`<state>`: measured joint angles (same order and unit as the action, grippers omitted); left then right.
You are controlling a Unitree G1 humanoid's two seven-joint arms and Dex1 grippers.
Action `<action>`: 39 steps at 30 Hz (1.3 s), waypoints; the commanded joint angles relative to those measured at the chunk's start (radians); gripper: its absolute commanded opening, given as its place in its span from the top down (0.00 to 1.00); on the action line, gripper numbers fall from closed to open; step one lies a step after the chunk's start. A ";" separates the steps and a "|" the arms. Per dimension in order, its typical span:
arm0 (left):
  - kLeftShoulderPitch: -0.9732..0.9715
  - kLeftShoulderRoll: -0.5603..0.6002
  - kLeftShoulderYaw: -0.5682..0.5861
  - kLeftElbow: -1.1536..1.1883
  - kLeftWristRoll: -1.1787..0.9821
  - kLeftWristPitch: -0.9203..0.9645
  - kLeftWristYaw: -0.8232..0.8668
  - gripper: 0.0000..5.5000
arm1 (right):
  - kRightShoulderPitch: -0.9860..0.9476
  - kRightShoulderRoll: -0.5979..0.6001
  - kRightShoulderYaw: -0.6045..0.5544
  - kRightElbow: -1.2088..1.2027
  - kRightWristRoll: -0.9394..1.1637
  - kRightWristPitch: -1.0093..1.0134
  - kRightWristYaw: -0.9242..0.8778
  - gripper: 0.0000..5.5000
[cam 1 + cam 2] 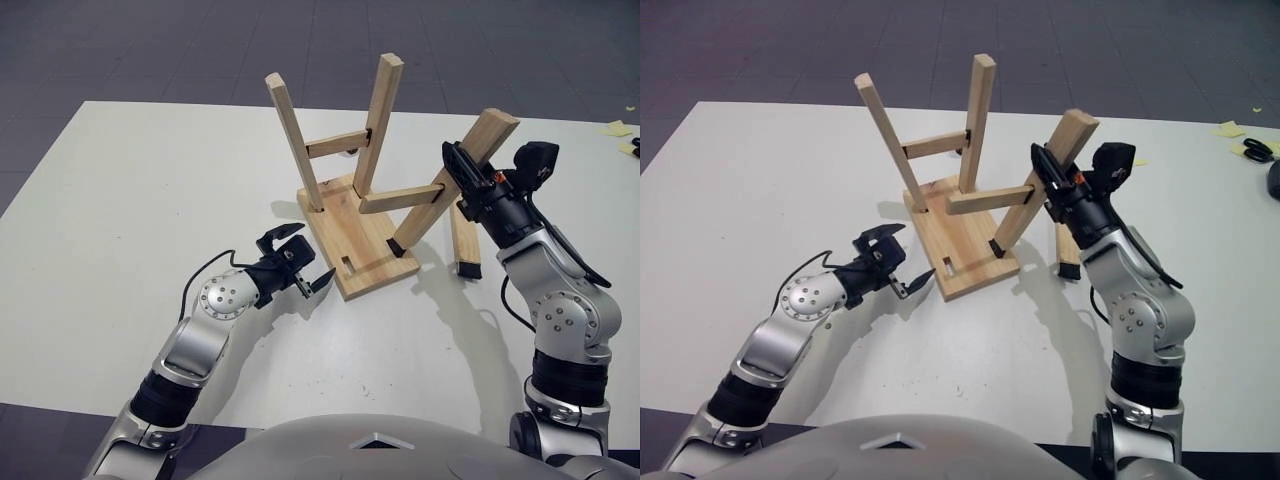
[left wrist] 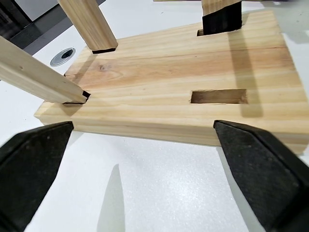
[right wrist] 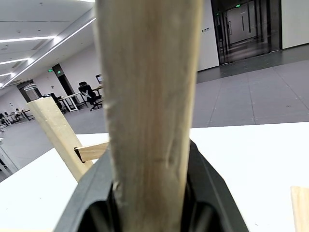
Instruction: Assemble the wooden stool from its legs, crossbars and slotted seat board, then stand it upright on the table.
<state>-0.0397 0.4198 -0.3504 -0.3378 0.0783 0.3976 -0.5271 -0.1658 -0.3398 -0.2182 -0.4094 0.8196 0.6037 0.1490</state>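
Observation:
The slotted seat board [image 1: 360, 240] lies flat on the white table [image 1: 130, 220] with two legs [image 1: 378, 125] standing in it, joined by a crossbar [image 1: 337, 145]. A third leg [image 1: 455, 182] leans into the board's right corner with a second crossbar [image 1: 400, 199] attached; my right gripper [image 1: 468, 180] is shut on it near its upper end. One empty slot [image 2: 218, 96] shows near the board's front edge. My left gripper [image 1: 306, 271] stands open just left of the board, touching nothing. A loose leg [image 1: 463, 240] lies on the table behind the right arm.
Yellow scraps [image 1: 618, 129] and a dark object [image 1: 1272, 178] lie at the far right of the table. A round grommet [image 2: 63, 55] sits in the tabletop beyond the board. Bare table spreads to the left and front.

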 commanded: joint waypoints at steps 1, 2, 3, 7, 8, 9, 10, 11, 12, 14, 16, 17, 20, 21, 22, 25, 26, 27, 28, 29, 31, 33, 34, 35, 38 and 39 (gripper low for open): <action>-0.016 0.009 -0.003 0.008 0.015 -0.006 -0.008 0.02 | -0.050 0.008 -0.026 -0.002 0.003 -0.001 -0.016 0.81; -0.018 0.008 -0.003 0.010 0.015 -0.007 -0.008 0.02 | -0.049 0.009 -0.027 -0.002 -0.001 -0.001 -0.016 0.81; -0.019 0.007 -0.003 0.013 0.015 -0.009 -0.008 0.02 | -0.047 0.010 -0.027 -0.002 -0.007 -0.002 -0.016 0.81; -0.020 0.005 -0.007 0.019 0.021 -0.015 -0.009 0.02 | -0.047 0.021 -0.025 -0.004 -0.016 -0.003 -0.017 0.81; -0.021 0.005 -0.007 0.020 0.022 -0.016 -0.009 0.02 | -0.045 0.022 -0.022 -0.004 -0.019 -0.001 -0.017 0.81; -0.021 0.004 -0.005 0.021 0.022 -0.017 -0.009 0.02 | -0.040 0.023 -0.019 -0.002 -0.024 0.000 -0.014 0.81; -0.024 0.004 -0.004 0.023 0.024 -0.019 -0.010 0.02 | -0.031 0.023 -0.016 -0.001 -0.030 -0.001 -0.011 0.81; -0.027 0.004 -0.002 0.025 0.025 -0.019 -0.009 0.02 | -0.020 0.028 -0.015 0.000 -0.030 0.002 -0.013 0.81; -0.029 0.003 -0.001 0.028 0.026 -0.020 -0.009 0.02 | -0.008 0.033 -0.010 -0.001 -0.036 0.001 -0.012 0.81; -0.028 0.003 0.000 0.031 0.028 -0.022 -0.007 0.02 | 0.010 0.042 0.001 -0.001 -0.052 -0.005 -0.009 0.81; -0.026 0.002 -0.001 0.030 0.028 -0.022 -0.007 0.02 | 0.035 0.045 0.005 -0.001 -0.072 -0.014 -0.006 0.81; -0.023 0.002 -0.001 0.028 0.029 -0.022 -0.005 0.02 | 0.048 0.046 0.004 -0.001 -0.078 -0.015 -0.006 0.81; -0.017 0.002 0.000 0.027 0.030 -0.023 -0.003 0.02 | 0.093 0.045 0.011 -0.007 -0.106 -0.033 -0.002 0.81; -0.015 0.002 -0.001 0.026 0.031 -0.022 -0.002 0.02 | 0.110 0.041 0.020 -0.007 -0.124 -0.046 0.003 0.81; -0.014 0.001 -0.003 0.025 0.033 -0.022 -0.002 0.02 | 0.134 0.041 0.033 -0.009 -0.147 -0.064 0.007 0.81; -0.012 0.001 -0.006 0.025 0.037 -0.022 0.000 0.02 | 0.170 0.054 0.066 -0.007 -0.193 -0.088 -0.008 0.81; -0.012 0.002 -0.007 0.026 0.039 -0.023 0.000 0.02 | 0.166 0.062 0.077 -0.006 -0.201 -0.093 -0.016 0.81; -0.011 0.002 -0.007 0.027 0.040 -0.023 -0.001 0.02 | 0.149 0.069 0.087 0.001 -0.214 -0.101 -0.024 0.81; -0.011 0.003 -0.008 0.027 0.041 -0.024 -0.001 0.02 | 0.130 0.074 0.096 0.012 -0.230 -0.114 -0.028 0.81; -0.013 0.002 -0.008 0.029 0.042 -0.025 -0.005 0.02 | 0.112 0.082 0.096 0.023 -0.237 -0.120 -0.038 0.81; -0.020 0.001 -0.008 0.033 0.047 -0.026 -0.008 0.02 | 0.080 0.091 0.091 0.040 -0.249 -0.131 -0.050 0.81; -0.025 0.001 -0.006 0.037 0.048 -0.026 -0.009 0.02 | 0.054 0.101 0.082 0.039 -0.243 -0.130 -0.059 0.81; -0.024 0.001 -0.006 0.037 0.049 -0.027 -0.009 0.02 | 0.041 0.102 0.082 0.032 -0.243 -0.130 -0.063 0.81; -0.022 0.002 -0.008 0.036 0.050 -0.027 -0.009 0.02 | 0.028 0.102 0.082 0.022 -0.245 -0.129 -0.070 0.81; -0.013 0.006 -0.015 0.035 0.057 -0.030 -0.008 0.02 | -0.015 0.112 0.085 -0.004 -0.241 -0.117 -0.092 0.81; -0.011 0.005 -0.016 0.034 0.058 -0.029 -0.008 0.02 | -0.030 0.116 0.087 -0.010 -0.241 -0.114 -0.096 0.81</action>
<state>-0.0548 0.4149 -0.3615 -0.3084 0.1248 0.3708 -0.5315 -0.1639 -0.2294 -0.1328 -0.4107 0.5992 0.4703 0.0746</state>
